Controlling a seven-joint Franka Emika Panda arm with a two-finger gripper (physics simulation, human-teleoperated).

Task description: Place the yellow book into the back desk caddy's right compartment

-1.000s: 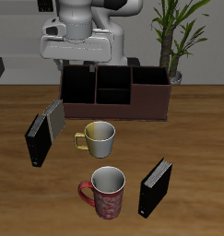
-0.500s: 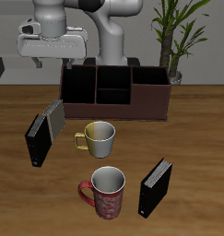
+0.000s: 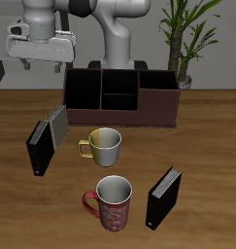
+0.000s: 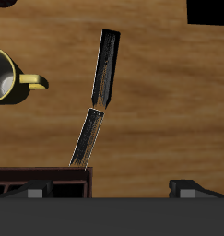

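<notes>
The yellow book (image 3: 57, 122) stands on edge, leaning, just in front of one end of the back desk caddy (image 3: 119, 97), touching a black book (image 3: 38, 148) that lies nearer the table's front edge. In the wrist view the yellow book (image 4: 87, 138) sits between the black book (image 4: 107, 67) and the caddy's corner (image 4: 40, 175). The caddy's right compartment (image 3: 158, 103) is the wide reddish-brown section at its other end. My gripper (image 3: 41, 65) hangs open and empty, high above and behind the books; its fingers (image 4: 35, 190) show wide apart.
A yellow and white mug (image 3: 104, 146) stands in front of the caddy, and a red patterned mug (image 3: 113, 201) stands nearer the front edge. A second black book (image 3: 163, 197) stands beside the red mug. A potted plant (image 3: 185, 39) is behind the caddy.
My gripper has moved sideways from above the caddy to above its end near the yellow book. The books, mugs and caddy have not moved.
</notes>
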